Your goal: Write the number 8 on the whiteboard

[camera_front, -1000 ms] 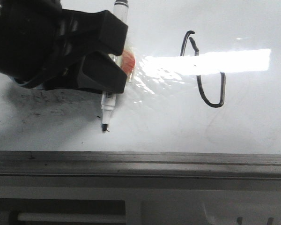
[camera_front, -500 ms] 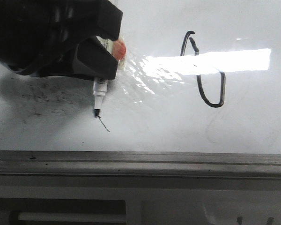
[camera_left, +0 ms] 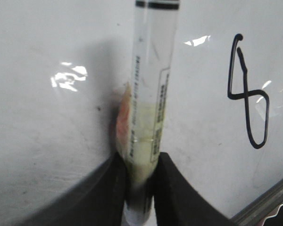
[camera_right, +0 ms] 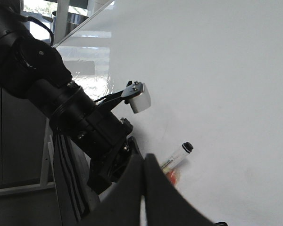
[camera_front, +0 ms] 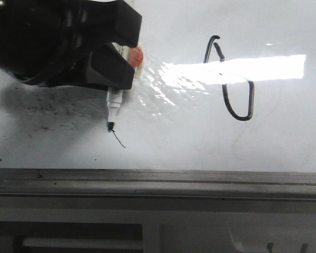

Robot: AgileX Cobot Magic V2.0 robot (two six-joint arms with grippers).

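The whiteboard [camera_front: 189, 137] fills the front view, with a grey metal rail [camera_front: 158, 182] along its near edge. The number 8 [camera_front: 224, 97], a thin crooked black figure, is drawn at the right. My left gripper [camera_front: 129, 52] is shut on a clear-bodied marker [camera_front: 114, 103], whose black tip touches the board at the end of a short black stroke [camera_front: 119, 140]. In the left wrist view the marker [camera_left: 148, 94] stands between the shut fingers [camera_left: 167, 188], with the 8 [camera_left: 245, 98] beside it. My right gripper [camera_right: 144, 181] is shut and empty, off the board.
Scattered black specks and smears [camera_front: 47, 105] lie on the board under the left gripper's shadow. Strong glare [camera_front: 231, 68] crosses the 8. The right wrist view shows the left arm [camera_right: 61, 108] and the marker's cap end [camera_right: 179, 153]. A grey frame [camera_front: 158, 226] lies below the rail.
The left gripper moved the marker tip up and to the left on the board, leaving a short black stroke. It has hardly moved in the last half second. The 8 is unchanged.
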